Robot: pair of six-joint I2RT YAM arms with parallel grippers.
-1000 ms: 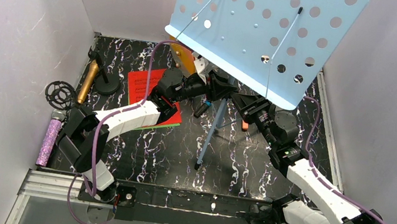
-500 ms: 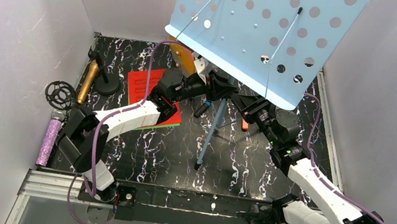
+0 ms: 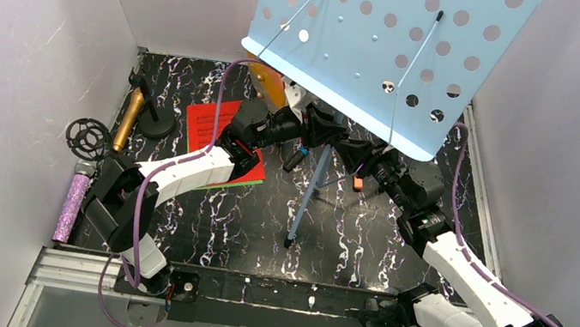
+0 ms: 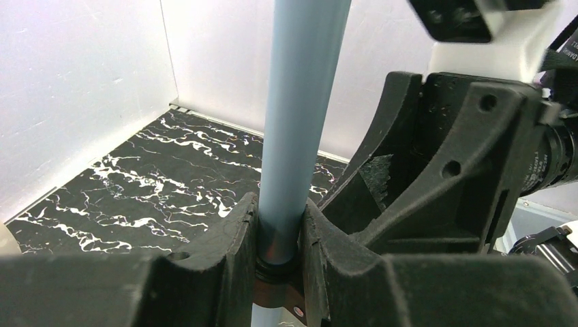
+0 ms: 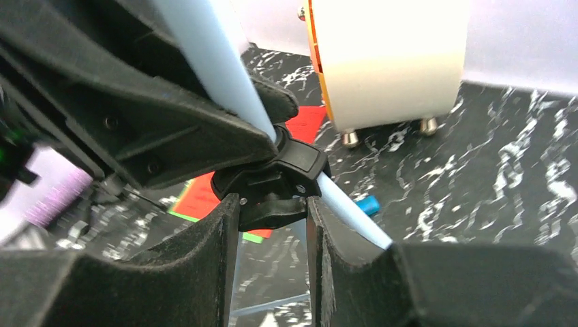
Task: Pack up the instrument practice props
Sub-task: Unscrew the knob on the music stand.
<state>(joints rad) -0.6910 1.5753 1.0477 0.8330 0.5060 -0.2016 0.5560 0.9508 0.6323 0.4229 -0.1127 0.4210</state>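
Left gripper (image 4: 278, 219) clamps the likely top-heavy sheet-music tripod (image 3: 382, 47) on its slick pole (image 4: 300, 122); right gripper (image 5: 272, 206) pinches the grippier black collar (image 5: 269, 180).

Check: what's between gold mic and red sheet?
A round black stand base lies between the gold mic and the red sheet; seen in the top view.

black marbled table (image 3: 361, 244) bears red sheet (image 3: 207, 123), gold microphone (image 3: 129, 120), purple microphone (image 3: 72, 207).
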